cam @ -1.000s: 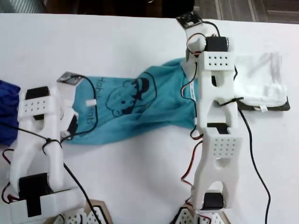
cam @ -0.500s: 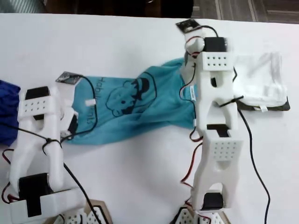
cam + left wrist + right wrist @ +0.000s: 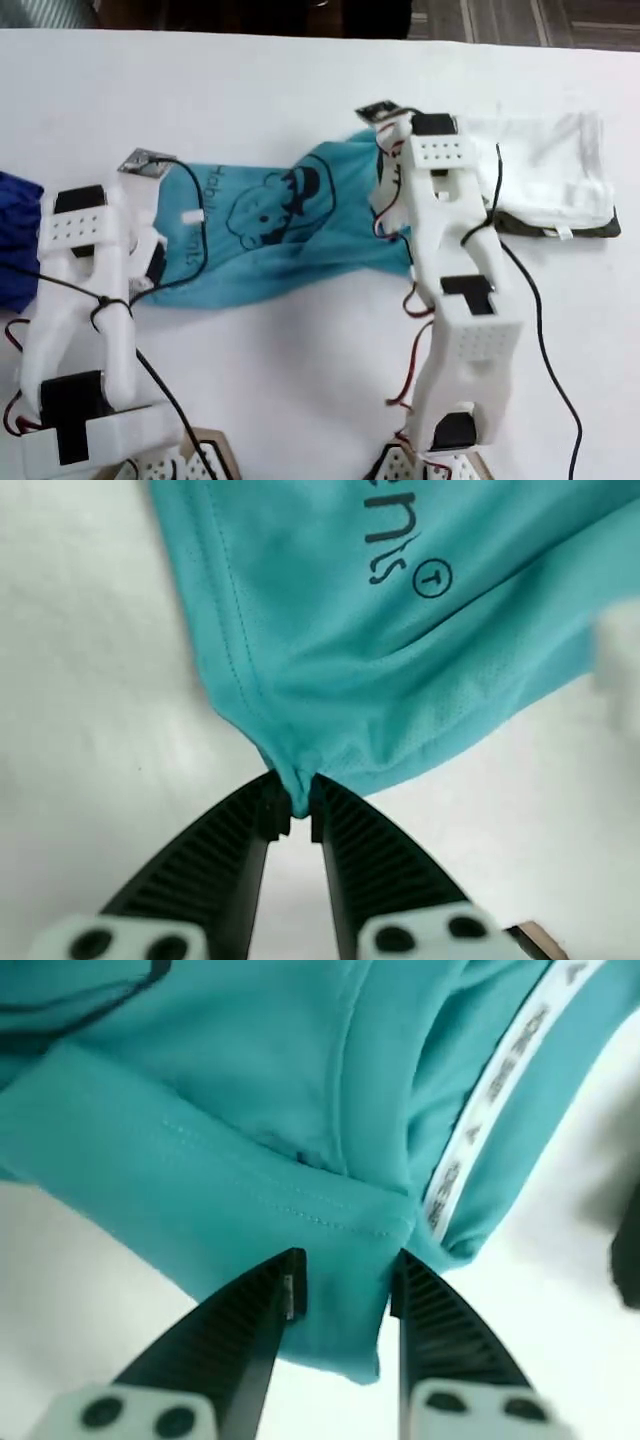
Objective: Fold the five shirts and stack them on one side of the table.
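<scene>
The high view shows the teal shirt [image 3: 290, 235] stretched across the middle of the table [image 3: 250, 80], with its printed cartoon face up. The left arm [image 3: 80, 300] is at one end of it and the right arm [image 3: 470, 300] at the other. That view hides both sets of jaws under the wrists; the wrist views show them.

In the left wrist view the left gripper [image 3: 295, 815] is clamped tight on a small pinch of the shirt's stitched hem corner, and the cloth fans out from the tips. In the right wrist view the right gripper [image 3: 345, 1295] is open over a fold of hem, not yet gripping it. The jaws stand somewhat apart with cloth below the gap, just beside the neck tape with its white strip.

Compared with a second ago, the right arm has swung in toward the left arm and slightly toward the near edge. The shirt's end has stayed about where it was, but more of the white shirt [image 3: 560, 165] is uncovered. The left arm has kept its place.

The white shirt lies folded on a dark garment [image 3: 560, 228] close to the table's right edge. A blue shirt [image 3: 15, 240] sits at the left edge, near the left arm. Bare white tabletop lies beyond the teal shirt and between the two arms on the near side.
</scene>
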Robot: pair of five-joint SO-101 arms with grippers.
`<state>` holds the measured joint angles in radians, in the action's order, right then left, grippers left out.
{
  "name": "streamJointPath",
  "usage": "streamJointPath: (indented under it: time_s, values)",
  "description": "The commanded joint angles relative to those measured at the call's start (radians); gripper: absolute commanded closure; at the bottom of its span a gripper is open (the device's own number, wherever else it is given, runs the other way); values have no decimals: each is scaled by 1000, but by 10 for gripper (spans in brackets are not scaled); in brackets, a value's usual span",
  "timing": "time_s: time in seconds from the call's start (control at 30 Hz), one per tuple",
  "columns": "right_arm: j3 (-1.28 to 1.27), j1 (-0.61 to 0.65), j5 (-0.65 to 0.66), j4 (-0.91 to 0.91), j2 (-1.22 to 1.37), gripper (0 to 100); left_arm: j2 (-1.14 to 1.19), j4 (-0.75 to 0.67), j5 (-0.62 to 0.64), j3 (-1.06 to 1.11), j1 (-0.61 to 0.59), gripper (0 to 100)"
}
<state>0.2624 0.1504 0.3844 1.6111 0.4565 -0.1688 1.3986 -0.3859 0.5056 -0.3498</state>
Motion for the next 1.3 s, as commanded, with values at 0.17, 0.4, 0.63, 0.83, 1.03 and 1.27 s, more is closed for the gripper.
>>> streamJointPath:
  time_s: [0.17,0.4,0.63,0.83,1.03,1.27]
  values:
    - [-528,4,40,-156,-487,860,-14,-11,2,-5,6,972]
    - [-965,12,44,-331,-800,858,-14,-11,2,-5,6,972]
    - [-974,4,41,-348,-1020,857,-14,-11,2,-5,6,972]
    - [-984,8,3,-427,-938,775,-14,-11,2,-5,8,972]
    - [-977,-13,5,-499,-751,793,-14,-11,2,-5,8,972]
    - [-977,-12,5,-498,-713,794,-14,-12,2,-5,8,972]
